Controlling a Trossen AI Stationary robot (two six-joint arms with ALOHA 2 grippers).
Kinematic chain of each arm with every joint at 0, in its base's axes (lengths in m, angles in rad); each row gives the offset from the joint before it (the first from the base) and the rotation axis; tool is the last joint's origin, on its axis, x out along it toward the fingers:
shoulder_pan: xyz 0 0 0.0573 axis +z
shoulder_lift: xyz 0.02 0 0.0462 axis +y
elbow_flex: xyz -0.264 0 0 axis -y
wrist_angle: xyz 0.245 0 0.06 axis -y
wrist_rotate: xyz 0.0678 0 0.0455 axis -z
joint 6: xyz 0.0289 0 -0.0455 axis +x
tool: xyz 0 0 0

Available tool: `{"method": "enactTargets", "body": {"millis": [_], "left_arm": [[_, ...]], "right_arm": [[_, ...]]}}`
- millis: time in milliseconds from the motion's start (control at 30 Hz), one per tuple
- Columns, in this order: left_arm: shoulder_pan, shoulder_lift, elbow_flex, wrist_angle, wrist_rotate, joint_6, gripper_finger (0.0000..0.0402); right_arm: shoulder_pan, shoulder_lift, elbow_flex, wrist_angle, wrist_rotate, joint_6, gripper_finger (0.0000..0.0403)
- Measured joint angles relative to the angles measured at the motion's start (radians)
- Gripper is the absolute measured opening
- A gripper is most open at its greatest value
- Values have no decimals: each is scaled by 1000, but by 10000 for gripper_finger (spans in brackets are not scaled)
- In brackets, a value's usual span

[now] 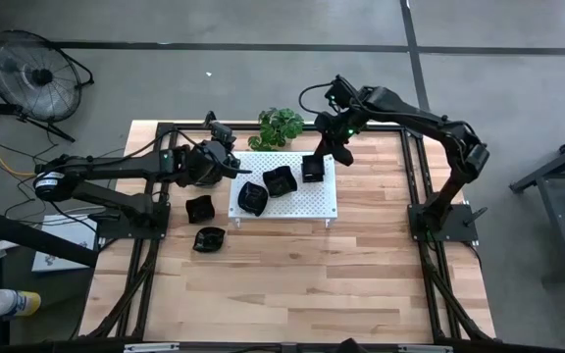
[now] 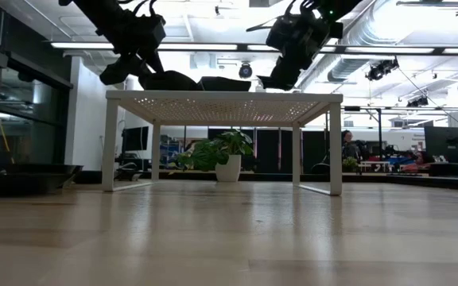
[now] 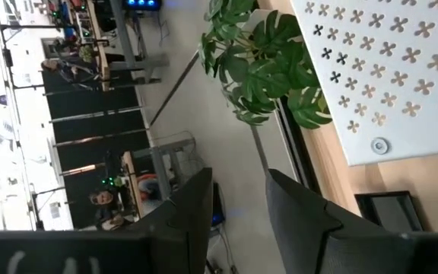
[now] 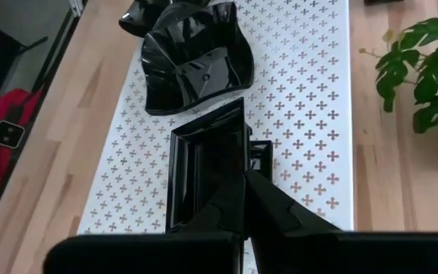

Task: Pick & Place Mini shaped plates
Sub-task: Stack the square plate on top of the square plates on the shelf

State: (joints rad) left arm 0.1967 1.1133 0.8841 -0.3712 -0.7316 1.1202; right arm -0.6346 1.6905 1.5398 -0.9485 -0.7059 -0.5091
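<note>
A white perforated board point(image 1: 302, 201) stands on legs on the wooden table. A square black plate point(image 1: 312, 170) sits near its far right corner, with two wavy-edged black plates point(image 1: 280, 179) point(image 1: 252, 198) beside it. Three more black plates point(image 1: 201, 207) point(image 1: 209, 238) lie on the table left of the board. My right gripper point(image 1: 317, 157) point(image 4: 245, 179) is over the square plate point(image 4: 204, 171) and shut on it. My left gripper point(image 1: 235, 169) point(image 3: 238, 179) hovers open and empty at the board's far left corner, facing the potted plant point(image 3: 265, 61). My right gripper pinches the square plate by one side rim point(image 4: 245, 144) between its two fingers. The fingers slant down from above and lie across that rim. The plate is tilted, its gripped side raised, low over the board; whether its base rests on the board I cannot tell.
The green potted plant point(image 1: 281, 127) stands just beyond the board's far edge, between the two arms. In the right wrist view a wavy plate point(image 4: 196, 65) lies close beyond the square one. Bare wood point(image 1: 302, 284) stretches toward the table's near edge. A fan point(image 1: 37, 74) stands off the table.
</note>
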Motion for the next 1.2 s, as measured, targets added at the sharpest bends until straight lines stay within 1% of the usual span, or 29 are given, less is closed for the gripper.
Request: {"method": "enactTargets", "body": {"millis": [300, 467, 900, 1200], "left_arm": [[0, 0, 0, 1, 8, -4, 120], [0, 0, 0, 1, 8, -5, 120], [0, 0, 0, 1, 7, -11, 120], [0, 0, 0, 2, 7, -11, 120]], "right_arm": [[14, 32, 0, -2, 12, -1, 0], [13, 33, 0, -10, 37, -5, 0], [14, 33, 0, -21, 37, -8, 0], [27, 63, 0, -17, 48, -8, 0]]}}
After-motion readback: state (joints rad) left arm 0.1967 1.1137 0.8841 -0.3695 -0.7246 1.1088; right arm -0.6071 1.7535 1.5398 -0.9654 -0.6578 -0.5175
